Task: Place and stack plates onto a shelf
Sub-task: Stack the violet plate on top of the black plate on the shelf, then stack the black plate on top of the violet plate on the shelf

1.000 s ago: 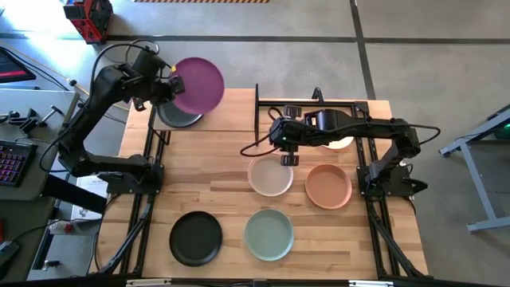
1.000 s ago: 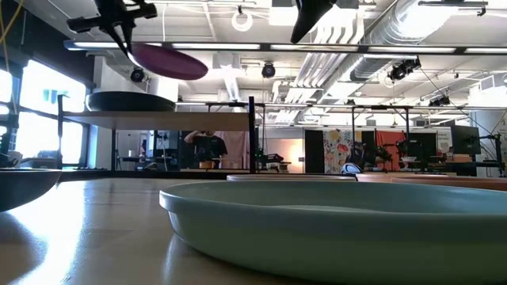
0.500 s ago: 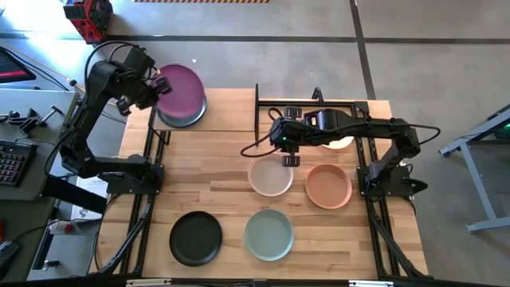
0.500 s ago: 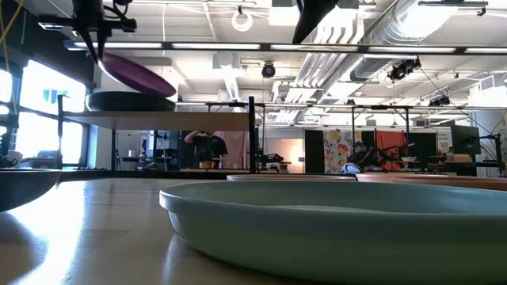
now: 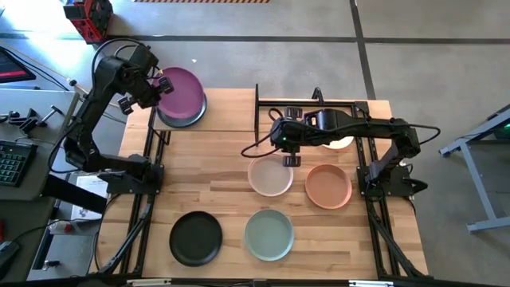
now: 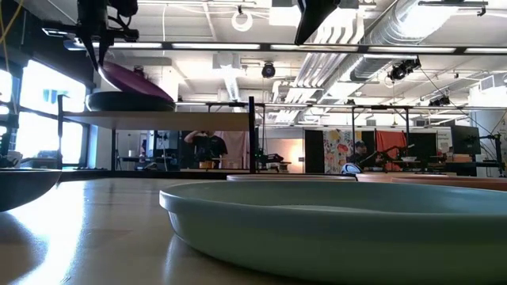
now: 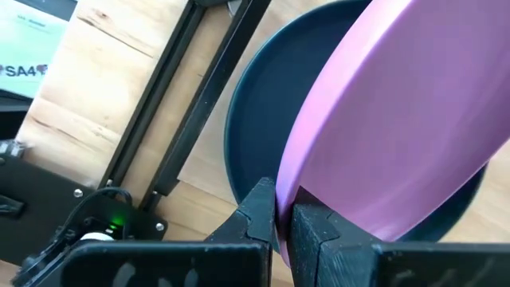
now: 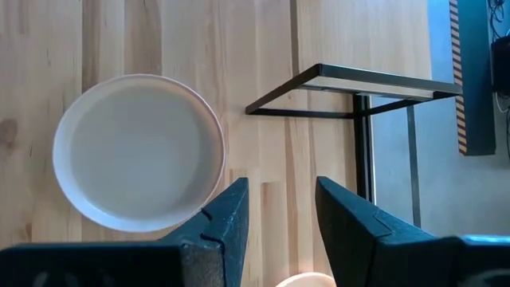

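My left gripper (image 5: pixel 160 84) is shut on a purple plate (image 5: pixel 182 96), held tilted over a black plate (image 7: pixel 259 119) that rests on the pale shelf (image 5: pixel 231 115) at the table's far left. In the low view the purple plate (image 6: pixel 135 81) slopes down toward the black plate (image 6: pixel 131 102); whether they touch I cannot tell. My right gripper (image 5: pixel 285 150) hangs open over the table's middle, above the far edge of a beige plate (image 8: pixel 139 151) and clear of it. My left gripper pinches the purple plate's rim (image 7: pixel 296 187) between its two fingers, at the edge toward the table's left. The fingers come from above, pointing steeply down. The plate is tilted, its held edge high and its opposite edge low over the black plate.
On the tabletop lie a beige plate (image 5: pixel 270 176), a terracotta plate (image 5: pixel 328 185), a sage green plate (image 5: pixel 268 233) and a black plate (image 5: pixel 196 237). A cream plate (image 5: pixel 343 143) shows under my right arm. A black metal frame (image 8: pixel 351 80) stands at the far right.
My left gripper has carried the purple plate toward the table's left edge and a little down, turning as it went. The plate now sits over the black plate on the shelf and slopes more steeply. The gripper stays shut.
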Motion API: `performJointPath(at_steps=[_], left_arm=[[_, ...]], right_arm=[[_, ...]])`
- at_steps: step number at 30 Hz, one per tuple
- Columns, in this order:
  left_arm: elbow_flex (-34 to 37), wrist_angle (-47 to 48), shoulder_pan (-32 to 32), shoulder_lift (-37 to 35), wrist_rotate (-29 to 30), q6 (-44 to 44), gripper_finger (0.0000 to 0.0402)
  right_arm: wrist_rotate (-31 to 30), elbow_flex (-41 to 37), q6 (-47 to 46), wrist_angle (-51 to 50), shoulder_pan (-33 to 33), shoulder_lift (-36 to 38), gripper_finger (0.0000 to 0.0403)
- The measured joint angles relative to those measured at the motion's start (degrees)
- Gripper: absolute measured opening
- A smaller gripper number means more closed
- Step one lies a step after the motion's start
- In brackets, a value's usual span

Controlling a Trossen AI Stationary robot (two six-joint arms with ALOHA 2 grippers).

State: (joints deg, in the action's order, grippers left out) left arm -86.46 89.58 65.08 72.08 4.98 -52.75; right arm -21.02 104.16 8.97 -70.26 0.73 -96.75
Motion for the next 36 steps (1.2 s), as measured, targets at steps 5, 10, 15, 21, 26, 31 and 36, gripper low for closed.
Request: performJointPath(at_steps=[5,10,15,21,26,31,36], left_arm=[[0.0,-0.4,0.0,0.8,1.1,0.4,0.0005],[0.0,-1.9,0.0,1.6,0.8,1.7,0.0005],[0.0,-2.5,0.0,2.9,0.0,1.9,0.0009],[0.0,-2.5,0.0,3.7,-0.5,2.1,0.0034],[0.0,-2.5,0.0,3.7,-1.9,3.5,0.0058],[0.0,-2.5,0.0,3.7,-2.3,3.9,0.0078],[0.0,-2.5,0.0,3.7,-6.7,5.7,0.0085]], right_arm=[[0.0,0.0,0.0,-0.3,0.0,0.0,0.0126],[0.0,0.0,0.0,-0.3,0.0,0.0,0.0126],[0.0,0.0,0.0,-0.3,0.0,0.0,0.0126],[0.0,0.0,0.0,-0.3,0.0,0.0,0.0126],[0.0,0.0,0.1,-0.3,0.0,0.0,0.0126],[0.0,0.0,0.1,-0.3,0.0,0.0,0.0126],[0.0,0.0,0.0,-0.6,0.0,0.0,0.0126]])
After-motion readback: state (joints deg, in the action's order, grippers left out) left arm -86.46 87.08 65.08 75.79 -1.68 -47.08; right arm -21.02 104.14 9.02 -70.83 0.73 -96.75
